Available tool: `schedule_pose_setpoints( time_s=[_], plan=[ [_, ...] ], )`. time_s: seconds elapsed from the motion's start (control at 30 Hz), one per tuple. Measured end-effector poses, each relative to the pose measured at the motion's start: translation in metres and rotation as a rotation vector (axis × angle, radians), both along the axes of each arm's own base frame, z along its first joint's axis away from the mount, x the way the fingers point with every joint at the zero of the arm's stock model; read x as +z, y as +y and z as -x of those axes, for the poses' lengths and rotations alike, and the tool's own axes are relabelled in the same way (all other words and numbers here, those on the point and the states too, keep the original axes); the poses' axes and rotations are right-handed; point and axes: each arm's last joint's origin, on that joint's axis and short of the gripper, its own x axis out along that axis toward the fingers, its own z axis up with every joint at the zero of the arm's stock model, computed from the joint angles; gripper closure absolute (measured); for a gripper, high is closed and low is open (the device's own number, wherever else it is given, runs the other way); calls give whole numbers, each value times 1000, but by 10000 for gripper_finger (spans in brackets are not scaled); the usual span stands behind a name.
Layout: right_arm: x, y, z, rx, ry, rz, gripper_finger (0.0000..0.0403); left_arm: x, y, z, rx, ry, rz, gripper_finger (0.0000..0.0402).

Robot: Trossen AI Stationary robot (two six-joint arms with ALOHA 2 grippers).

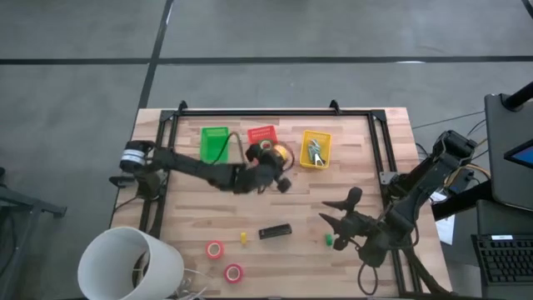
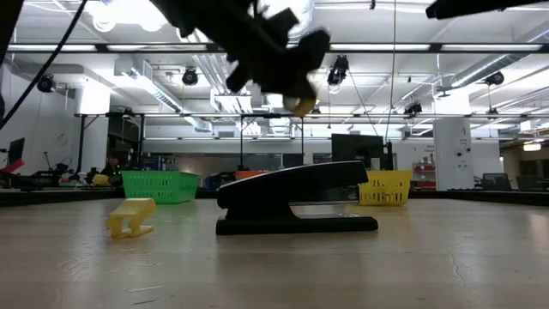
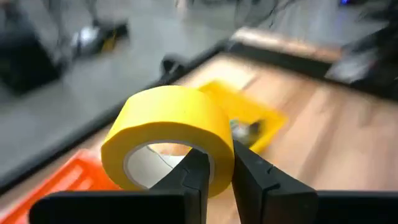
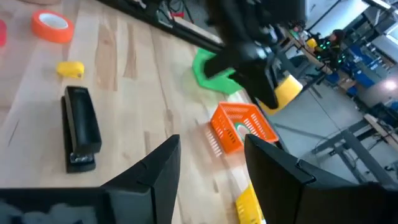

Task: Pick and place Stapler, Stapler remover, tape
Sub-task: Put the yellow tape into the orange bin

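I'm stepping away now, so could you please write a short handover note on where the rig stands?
Left gripper: shut on the yellow tape roll, held above the table near the red basket.
Right gripper: open, empty, at the table's front right.
Stapler: on the table, front centre.
Two red-orange tape rolls: front left, not yet picked.
Done: yellow roll lifted.
Left: place it, then the stapler and the remaining rolls.

No lettering, label, brand, number or sign can be read in any of the views: not on the yellow ring-shaped tape roll (image 3: pixel 168 134), the small black bar-shaped stapler (image 2: pixel 296 199), or the coloured plastic baskets.
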Motion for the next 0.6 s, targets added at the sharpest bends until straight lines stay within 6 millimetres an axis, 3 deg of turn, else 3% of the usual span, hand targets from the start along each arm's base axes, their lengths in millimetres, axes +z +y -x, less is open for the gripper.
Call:
schedule_pose_setpoints(
  time_s=[0.13, 0.3, 0.6],
  plan=[
    [-10, -3, 3, 6, 27, 5, 249, -2, 44, 7, 128, 107, 152, 349],
    [-14, -4, 4, -1, 27, -1, 266, 1, 95, 16, 144, 172, 381, 348],
    [-14, -4, 4, 0, 28, 1, 280, -1, 150, 32, 164, 138, 526, 347]
  ],
)
